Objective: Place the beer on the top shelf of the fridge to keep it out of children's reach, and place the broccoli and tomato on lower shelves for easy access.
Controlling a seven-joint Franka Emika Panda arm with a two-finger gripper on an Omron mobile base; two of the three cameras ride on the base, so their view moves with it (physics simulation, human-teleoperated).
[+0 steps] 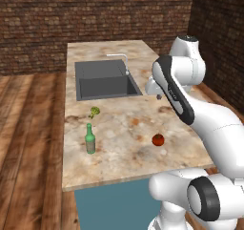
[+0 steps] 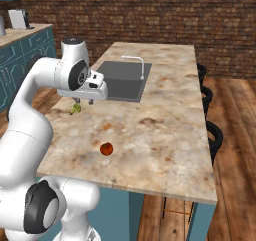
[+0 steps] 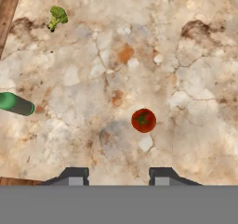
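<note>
Pincer (image 3: 118, 174) hangs above the counter (image 3: 195, 56) with its two dark tips parted and nothing between them; it touches nothing. In the left base view it (image 1: 159, 96) sits high over the stone, past the sink's (image 1: 106, 79) near right corner.

Tomato (image 3: 143, 120), a small glossy red ball with a dark stem spot, lies on the counter just ahead of the tips, slightly toward the right one. Beer (image 1: 90, 139), a slim green glass bottle, stands upright near the counter's left edge, well apart from the tomato (image 1: 158, 139). Broccoli (image 1: 95, 111), a tiny knobbly yellow-green floret, lies beyond the bottle, between it and the sink. Counter is mottled beige-and-rust marble; the sink is a dark grey rectangular basin with a thin bent tap (image 1: 121, 59).
</note>
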